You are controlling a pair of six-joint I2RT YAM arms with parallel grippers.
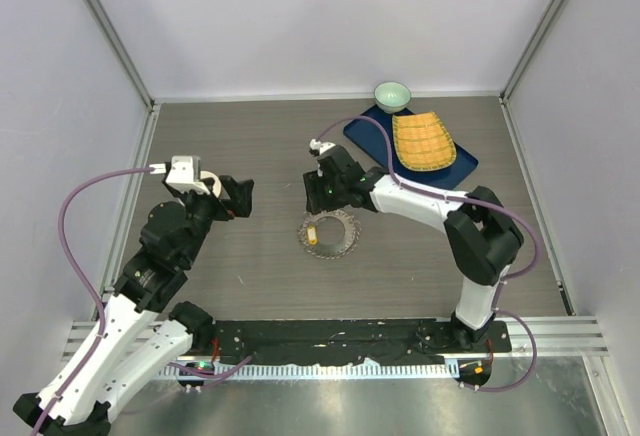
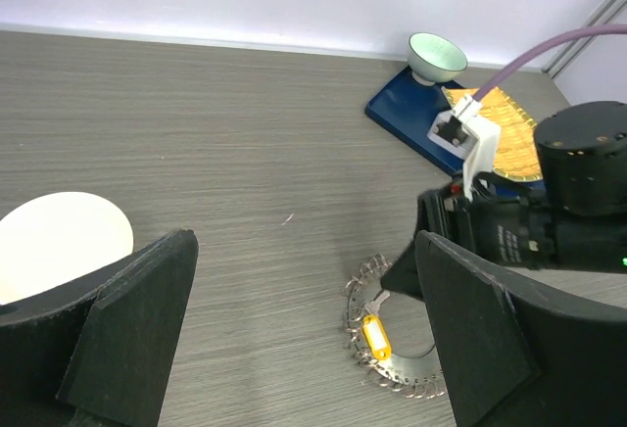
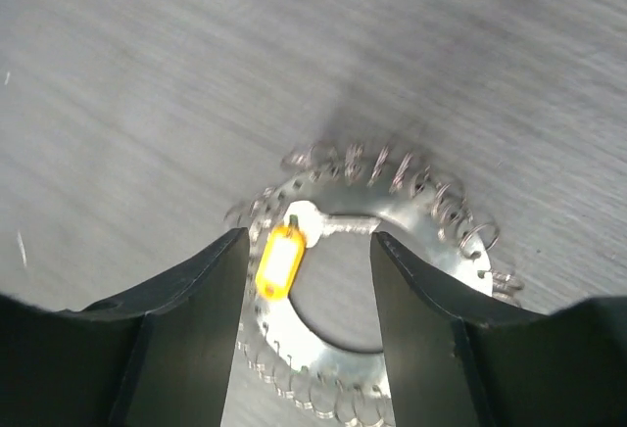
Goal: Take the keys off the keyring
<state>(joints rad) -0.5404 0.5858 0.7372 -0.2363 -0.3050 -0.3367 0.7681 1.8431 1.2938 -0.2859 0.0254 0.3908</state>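
The keyring (image 1: 345, 243) is a flat metal ring lying on the table, its rim fringed with small wire loops. One silver key (image 3: 343, 221) with a yellow tag (image 3: 279, 262) lies across its inner edge; I see no other keys. My right gripper (image 1: 316, 196) is open just above the ring, and in the right wrist view (image 3: 309, 241) its jaws straddle the key and tag without touching them. My left gripper (image 1: 240, 197) is open and empty, left of the ring. In the left wrist view (image 2: 304, 251) the ring (image 2: 397, 366) and tag (image 2: 375, 336) show, partly hidden by my right finger.
A blue tray (image 1: 365, 131) lies at the back right with a yellow woven mat (image 1: 423, 141) on it. A small green bowl (image 1: 392, 94) stands on its back corner near the back wall. Enclosure walls close in the table on three sides.
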